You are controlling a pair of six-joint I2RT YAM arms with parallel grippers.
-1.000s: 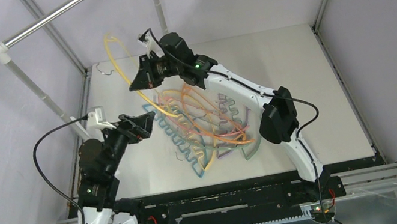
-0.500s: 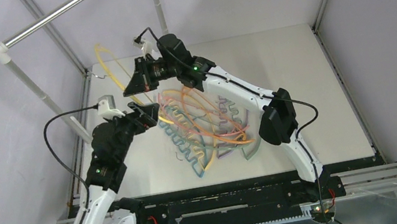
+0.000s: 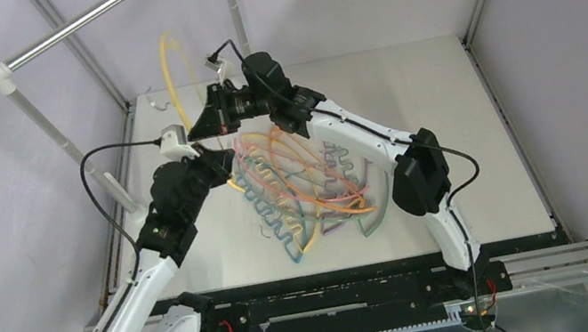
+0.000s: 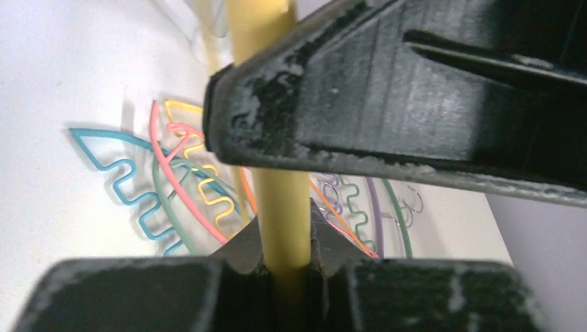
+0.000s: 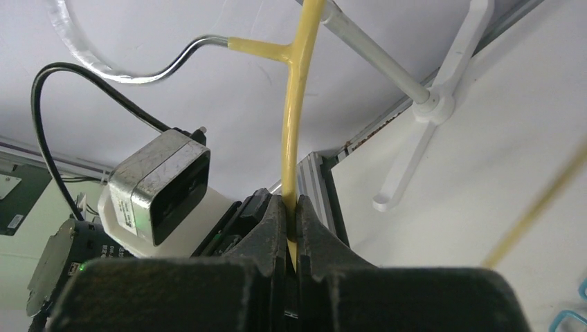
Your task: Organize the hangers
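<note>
Yellow hanger (image 5: 295, 104) is held up over the far-left part of the table (image 3: 460, 102), pinched just below its hook by the right gripper (image 5: 291, 207). The left gripper (image 4: 280, 197) is clamped on its lower arm. Other coloured hangers (image 3: 312, 185) lie tangled mid-table, near both grippers.

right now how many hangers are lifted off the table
1: the yellow hanger, gripped in the air by the left gripper and right gripper, over the far left of the table. The others lie tangled in a pile mid-table.
</note>
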